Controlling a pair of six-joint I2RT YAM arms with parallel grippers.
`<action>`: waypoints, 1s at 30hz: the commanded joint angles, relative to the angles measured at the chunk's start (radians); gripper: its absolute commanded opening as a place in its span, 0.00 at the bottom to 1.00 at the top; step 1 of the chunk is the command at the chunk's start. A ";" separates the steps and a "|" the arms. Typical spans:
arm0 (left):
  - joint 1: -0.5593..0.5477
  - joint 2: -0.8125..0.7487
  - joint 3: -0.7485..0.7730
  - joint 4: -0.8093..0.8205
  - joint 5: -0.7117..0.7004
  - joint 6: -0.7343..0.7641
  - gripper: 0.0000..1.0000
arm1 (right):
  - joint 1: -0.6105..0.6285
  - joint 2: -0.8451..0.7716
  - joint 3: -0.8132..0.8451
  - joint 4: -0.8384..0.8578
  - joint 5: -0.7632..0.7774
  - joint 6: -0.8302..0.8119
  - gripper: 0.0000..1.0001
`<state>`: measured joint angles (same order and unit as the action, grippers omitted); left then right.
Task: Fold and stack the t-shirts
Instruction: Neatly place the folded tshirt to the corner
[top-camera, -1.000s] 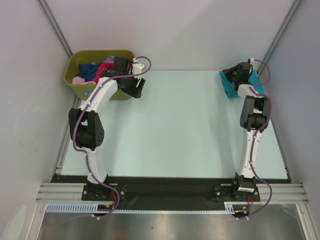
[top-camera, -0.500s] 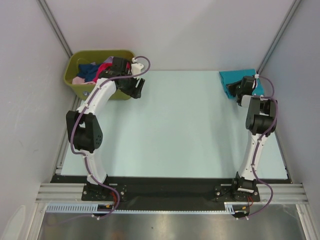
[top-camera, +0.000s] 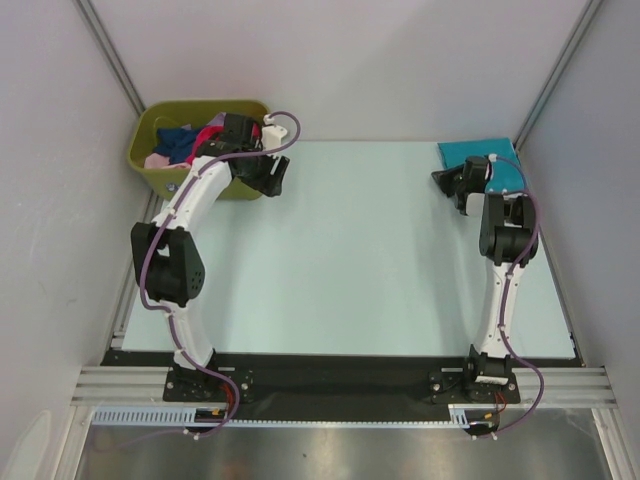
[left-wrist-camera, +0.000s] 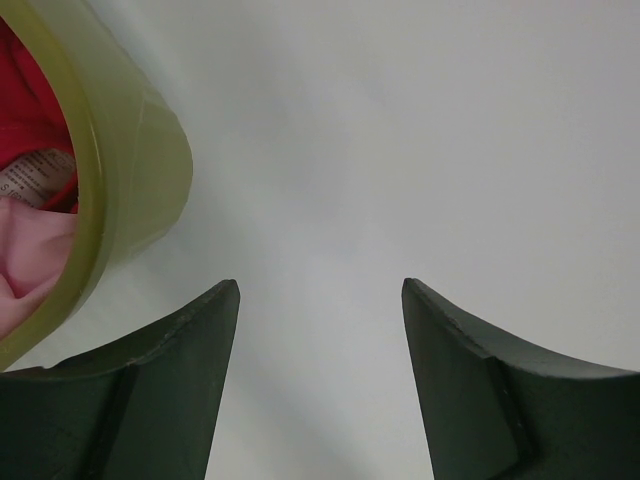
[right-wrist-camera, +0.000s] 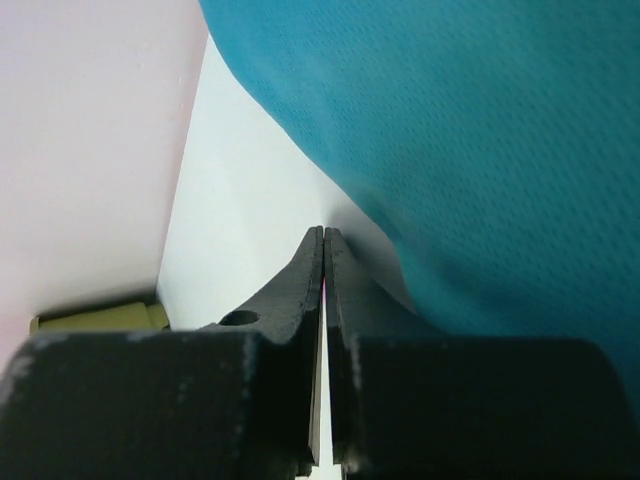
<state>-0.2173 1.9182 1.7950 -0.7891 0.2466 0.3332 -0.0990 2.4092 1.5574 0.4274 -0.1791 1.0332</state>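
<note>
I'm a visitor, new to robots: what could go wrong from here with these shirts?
The shut right hand sits right beside the folded teal t-shirt; a sideways move might drag it and spoil the fold.
The open left hand hangs close beside the green bin; reaching in could knock its wall.
The t-shirts inside lie jumbled; one pull may lift several.

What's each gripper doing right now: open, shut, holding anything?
Left gripper: open, holding nothing, beside the bin.
Right gripper: shut, holding nothing, beside the teal t-shirt.

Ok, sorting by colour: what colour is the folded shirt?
The shirt is plain teal-blue, clearest in the right wrist view.
</note>
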 joint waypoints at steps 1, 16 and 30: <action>0.010 -0.062 0.000 0.002 0.005 0.020 0.72 | 0.002 -0.019 0.096 -0.073 0.007 -0.039 0.00; 0.010 -0.071 -0.011 0.010 0.022 0.012 0.72 | 0.162 -0.022 0.469 -0.984 0.703 -1.111 0.53; 0.010 -0.073 -0.002 0.004 0.028 0.018 0.72 | 0.209 0.077 0.484 -0.974 0.891 -1.245 0.37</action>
<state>-0.2153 1.9053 1.7924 -0.7898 0.2485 0.3336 0.0959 2.4443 1.9995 -0.5381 0.6510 -0.1600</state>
